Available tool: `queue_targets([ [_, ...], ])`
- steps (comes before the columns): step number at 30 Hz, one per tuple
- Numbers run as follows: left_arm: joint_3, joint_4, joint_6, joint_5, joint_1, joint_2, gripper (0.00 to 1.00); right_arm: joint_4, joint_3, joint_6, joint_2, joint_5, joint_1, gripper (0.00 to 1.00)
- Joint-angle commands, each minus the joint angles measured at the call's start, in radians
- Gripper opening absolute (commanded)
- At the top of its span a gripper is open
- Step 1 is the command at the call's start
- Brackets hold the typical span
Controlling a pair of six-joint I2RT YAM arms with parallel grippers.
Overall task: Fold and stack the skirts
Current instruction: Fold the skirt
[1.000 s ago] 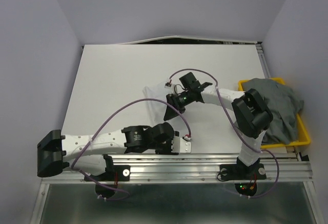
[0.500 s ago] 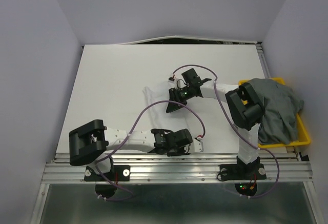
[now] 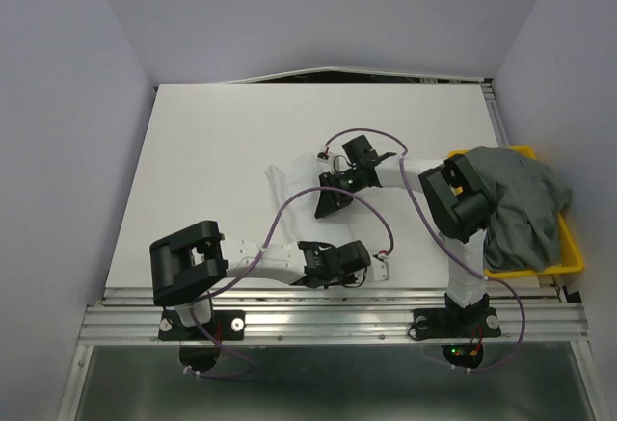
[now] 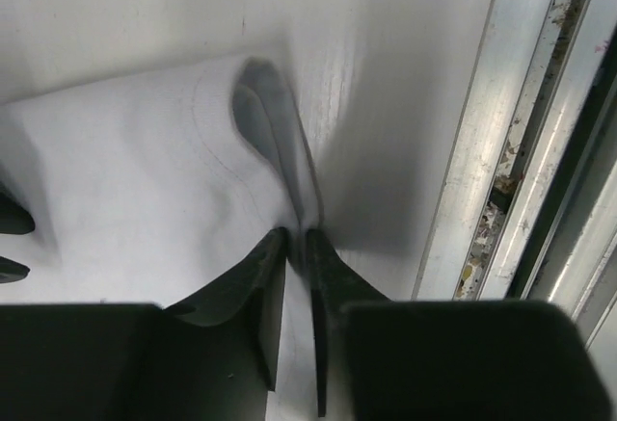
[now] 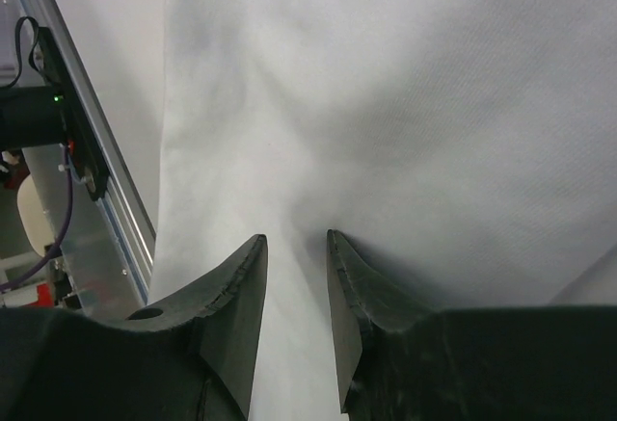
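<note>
Near edge, left side: my left claw point(image 4: 297, 238) sits low on the table point(image 3: 212, 151), just beside the aluminium rail point(image 4: 482, 151) that runs along the front. Its jaws are drawn nearly together, and a raised ridge of the white skirt point(image 4: 145, 171) is pinched between the tips. The ridge stands up from the cloth and runs away from the claw. I record this claw as closed on the white skirt at its near hem.

White skirt, position: it lies on the table between my two arms, mostly flat. In the top view its outline is faint against the white surface. What shows runs on a diagonal, from the near-right end at my left claw to a far-left corner point(image 3: 275, 169). I take the long axis to lie along that line, with the visible corner pointing far-left.

Middle distance: my right claw point(image 5: 295, 240) is tips-down on the same skirt, further along the cloth than the left. Its jaws stand a narrow gap apart, and the cloth dips and shadows between them. I cannot tell whether any cloth is caught there.

Far right: the grey skirts point(image 3: 525, 204) are heaped in the yellow tray point(image 3: 574, 259) at the table's right edge, spilling over its far rim, well apart from both claws.
</note>
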Motion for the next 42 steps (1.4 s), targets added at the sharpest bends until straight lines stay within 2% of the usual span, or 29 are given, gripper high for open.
queue_targets([
  [1, 0.006, -0.057, 0.026, 0.036, 0.013, 0.022, 0.18, -0.001, -0.048, -0.054, 0.043, 0.052, 0.008, 0.37],
  [2, 0.009, -0.068, 0.033, 0.054, 0.013, 0.017, 0.12, 0.003, -0.056, -0.063, 0.041, 0.057, 0.008, 0.37],
  [6, 0.026, -0.133, 0.074, 0.109, 0.015, -0.046, 0.00, 0.029, -0.106, -0.083, 0.038, 0.080, 0.008, 0.37],
  [10, 0.034, -0.235, 0.094, 0.229, 0.015, -0.115, 0.00, 0.027, -0.143, -0.103, -0.012, 0.069, 0.008, 0.36],
  [13, 0.037, -0.295, 0.111, 0.344, 0.015, -0.171, 0.00, 0.021, -0.139, -0.118, -0.070, 0.084, 0.008, 0.41],
  [14, 0.036, -0.301, 0.106, 0.387, 0.015, -0.184, 0.00, 0.019, -0.127, -0.118, -0.099, 0.097, 0.008, 0.47],
  [18, 0.049, -0.312, 0.111, 0.465, 0.016, -0.238, 0.00, -0.005, -0.015, -0.178, -0.112, 0.160, 0.008, 0.60],
  [21, 0.072, -0.344, 0.105, 0.502, 0.016, -0.230, 0.00, -0.040, 0.129, -0.212, -0.082, 0.235, 0.008, 0.66],
  [25, 0.086, -0.362, 0.106, 0.519, 0.016, -0.238, 0.00, -0.074, 0.240, -0.259, -0.025, 0.285, -0.003, 0.71],
  [30, 0.126, -0.404, 0.112, 0.537, 0.018, -0.235, 0.00, -0.082, 0.288, -0.310, 0.049, 0.292, -0.023, 0.71],
  [38, 0.227, -0.497, 0.145, 0.568, 0.048, -0.235, 0.00, -0.079, 0.248, -0.383, 0.135, 0.186, -0.023, 0.69],
  [42, 0.266, -0.528, 0.183, 0.591, 0.079, -0.232, 0.00, -0.074, 0.236, -0.405, 0.155, 0.158, -0.023, 0.60],
])
